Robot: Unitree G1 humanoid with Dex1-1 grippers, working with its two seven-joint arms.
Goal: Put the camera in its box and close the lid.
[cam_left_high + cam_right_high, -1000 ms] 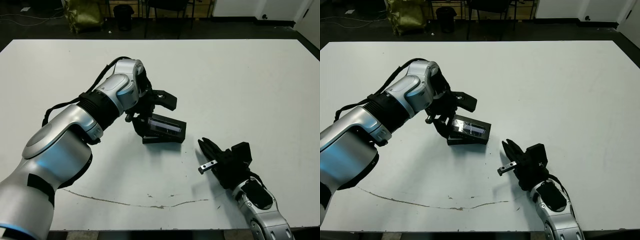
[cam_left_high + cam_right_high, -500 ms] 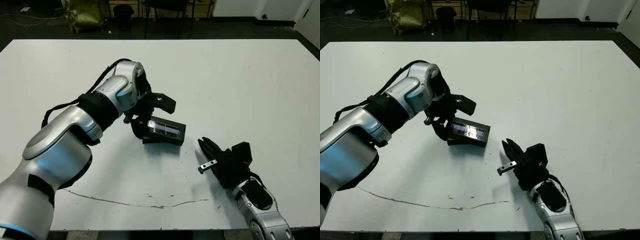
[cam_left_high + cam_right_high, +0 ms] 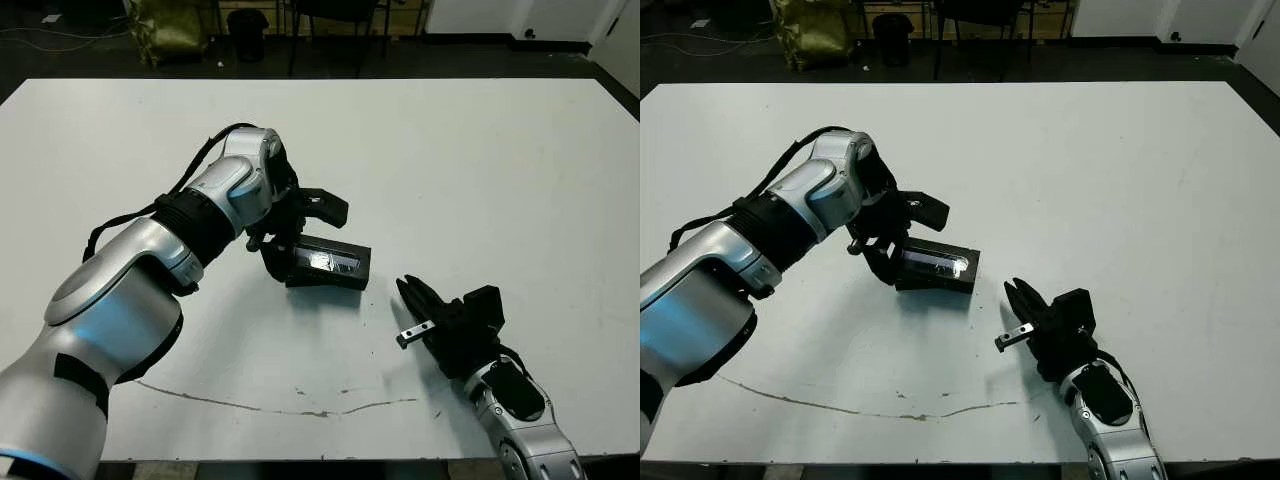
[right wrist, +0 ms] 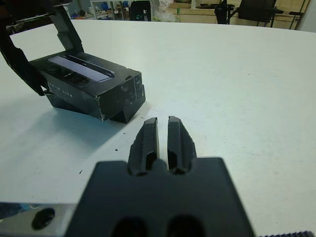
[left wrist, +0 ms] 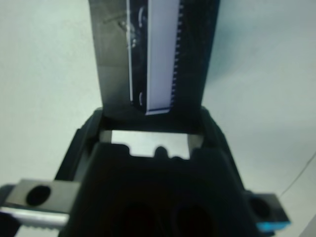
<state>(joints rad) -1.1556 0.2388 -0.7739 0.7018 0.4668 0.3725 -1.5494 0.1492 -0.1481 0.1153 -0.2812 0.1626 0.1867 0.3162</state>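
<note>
White table, head and wrist views. The lid, black with a pale silvery strip, sat on the box near the table's middle, tilted: in the right wrist view one end rode higher than the tray under it, so not seated flush. The camera was not seen anywhere; possibly inside, the views could not confirm.

The left gripper was at the lid's left end, its two fingers spread wide, one beyond the lid's far edge and one at the near-left corner. Contact with the lid looked likely but could not be made out.

The right gripper lay low over the table, to the right of the box and nearer the robot, apart from it, its fingers pressed nearly together on nothing, pointing toward the box.
</note>
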